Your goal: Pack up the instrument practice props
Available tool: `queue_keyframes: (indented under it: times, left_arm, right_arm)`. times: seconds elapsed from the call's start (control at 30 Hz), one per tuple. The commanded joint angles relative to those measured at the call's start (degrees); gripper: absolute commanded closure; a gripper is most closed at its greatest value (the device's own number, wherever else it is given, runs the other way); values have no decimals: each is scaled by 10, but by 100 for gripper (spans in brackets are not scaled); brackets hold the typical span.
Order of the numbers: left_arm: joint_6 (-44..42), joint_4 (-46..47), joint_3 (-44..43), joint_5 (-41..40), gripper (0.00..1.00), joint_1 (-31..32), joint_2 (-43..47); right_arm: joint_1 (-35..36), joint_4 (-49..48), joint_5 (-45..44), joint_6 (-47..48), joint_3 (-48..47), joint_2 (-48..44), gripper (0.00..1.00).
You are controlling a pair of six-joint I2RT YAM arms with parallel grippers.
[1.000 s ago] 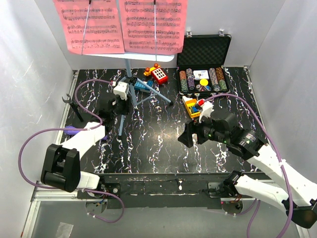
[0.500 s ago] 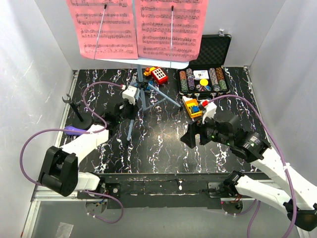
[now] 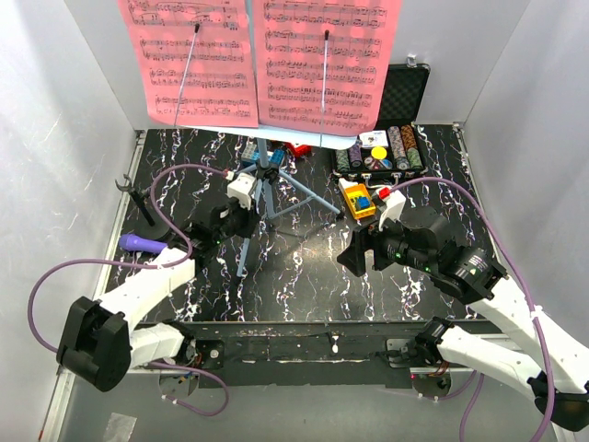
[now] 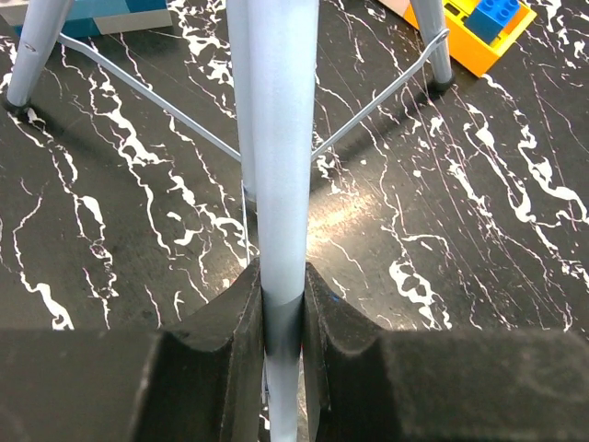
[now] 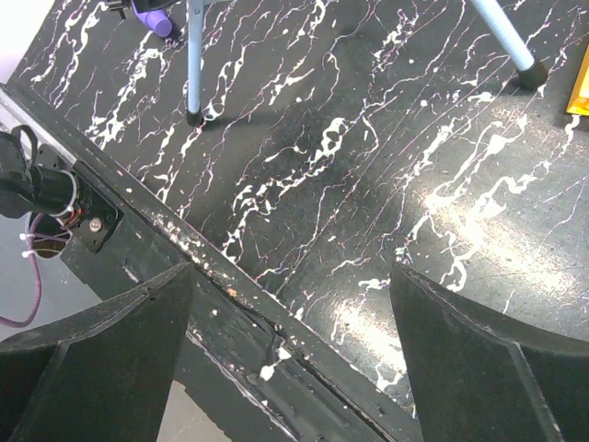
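The light-blue music stand [image 3: 306,196] rises at centre back, two pink sheet-music pages [image 3: 193,64] on its desk. My left gripper [image 3: 241,221] is shut on a light-blue tube of the stand [image 4: 279,138] low at the tripod, with both pads [image 4: 241,318] pressed against it. The purple microphone [image 3: 140,243] lies at the left, next to the thin black mic stand [image 3: 138,198]. My right gripper [image 3: 354,256] hangs open and empty over the near edge of the table [image 5: 304,157], right of the stand.
A black case of poker chips [image 3: 382,152] stands open at the back right. A yellow toy [image 3: 357,199] lies just right of the tripod, and a blue block [image 4: 92,14] lies behind it. White walls close in both sides.
My left gripper has shut on the stand's tube. The stand and its pink pages have shifted to the right and a little nearer. The right arm has barely moved.
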State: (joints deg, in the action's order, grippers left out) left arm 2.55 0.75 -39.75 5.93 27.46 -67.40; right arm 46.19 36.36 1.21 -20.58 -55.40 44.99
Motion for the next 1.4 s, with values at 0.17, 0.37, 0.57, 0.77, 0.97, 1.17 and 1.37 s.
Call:
queue_keyframes:
  times: [0.17, 0.37, 0.57, 0.77, 0.97, 1.17, 1.37]
  left_arm:
    - [22, -4, -2, -4, 59, 27, 46]
    - [30, -49, -9, -43, 31, 27, 90]
    - [97, -133, -20, -163, 2, 27, 168]
    - [246, -230, -23, -235, 2, 26, 242]
    - [182, -212, -10, 19, 6, 28, 285]
    - [148, -161, -48, 128, 12, 35, 337]
    - [157, -115, -138, 221, 18, 38, 279]
  right_arm:
    - [-1, -4, -28, 5, -23, -12, 6]
    - [-1, 19, -50, 22, -38, -17, 6]
    - [-2, 40, -80, 41, -44, -25, 5]
    - [-1, 45, -133, 36, -32, -30, 4]
    - [-4, 51, -217, 20, -38, -61, 2]
    - [-20, 56, -205, 33, -66, -62, 2]
    - [-45, 53, -232, 33, -90, -64, 2]
